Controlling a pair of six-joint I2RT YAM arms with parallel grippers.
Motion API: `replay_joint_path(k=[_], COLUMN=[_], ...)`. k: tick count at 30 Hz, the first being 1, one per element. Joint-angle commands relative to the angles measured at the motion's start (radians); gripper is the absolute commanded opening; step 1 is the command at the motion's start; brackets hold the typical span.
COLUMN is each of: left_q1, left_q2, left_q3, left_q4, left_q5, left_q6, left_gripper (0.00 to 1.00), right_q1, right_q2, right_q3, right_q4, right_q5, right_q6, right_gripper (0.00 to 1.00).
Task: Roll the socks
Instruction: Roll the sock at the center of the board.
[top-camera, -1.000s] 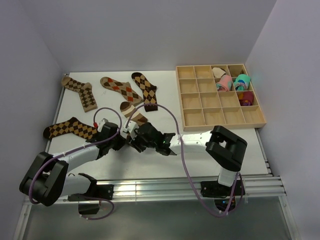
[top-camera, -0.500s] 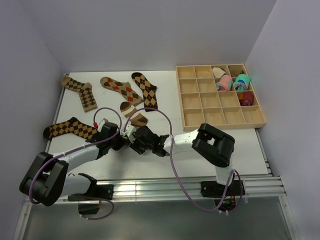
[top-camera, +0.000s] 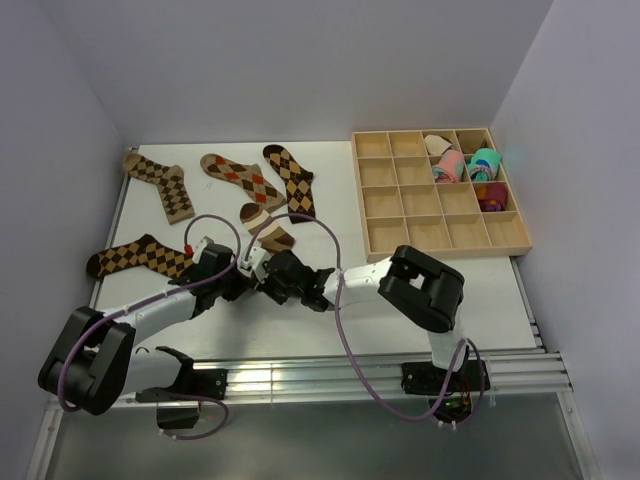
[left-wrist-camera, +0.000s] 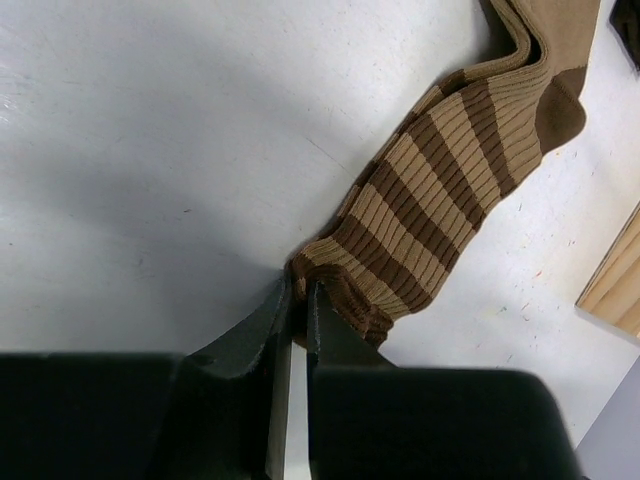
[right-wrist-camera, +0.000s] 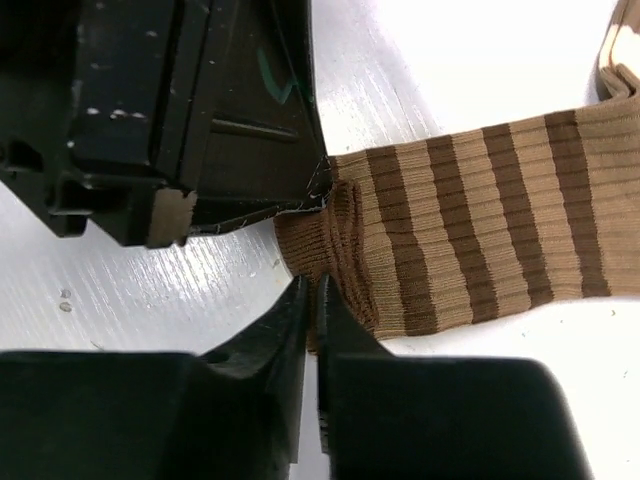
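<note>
The brown-and-tan striped sock lies flat near the table's middle, its cuff end towards the arms. My left gripper is shut on one corner of the cuff of the striped sock. My right gripper is shut on the cuff edge of the striped sock, right beside the left gripper. From above, the left gripper and the right gripper meet at the sock's near end. Argyle socks lie flat at the far left, the far middle, beside it and the near left.
A wooden compartment tray stands at the right, with pink and teal rolled bundles in its far right cells. The right arm's cable loops over the table by the striped sock. Grey walls close in the table on three sides.
The right gripper has come down to the striped sock's cuff and shut on it. The left gripper has kept its grip and place.
</note>
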Motion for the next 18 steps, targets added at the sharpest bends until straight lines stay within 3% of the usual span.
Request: replay_joint_path(k=[1,4,7,8,13,18], left_q1=[0.011,0.024,0.031,0.034,0.039,0.040], left_q2=[-0.011,-0.023,-0.054,-0.080,-0.184,-0.305], left_q3=[-0.005,0.004,0.007,0.006,-0.026,-0.094], left_q4=[-0.074,-0.074,-0.075,-0.075,-0.078,-0.069], left_q5=[0.039,0.037,0.027,0.013,-0.038,-0.049], left_q6=[0.044,0.042,0.032,0.027,-0.016,-0.050], left_gripper=[0.09,0.12,0.22,0.32,0.64,0.71], right_q1=[0.000,-0.017,-0.044,-0.053,-0.128,-0.204], right_q2=[0.052,0.045,0.043,0.051,0.089,0.133], right_q3=[0.012,0.040,0.083,0.113,0.195,0.227], right_q4=[-0.114,-0.167,-0.241,-0.262,-0.375,-0.347], right_q5=[-0.001,-0.054,-0.128,-0.177,-0.355,-0.602], right_q6=[0.029,0.067,0.145,0.167,0.302,0.437], right_gripper=[0.01,0.00,0.00,0.00,0.00,0.00])
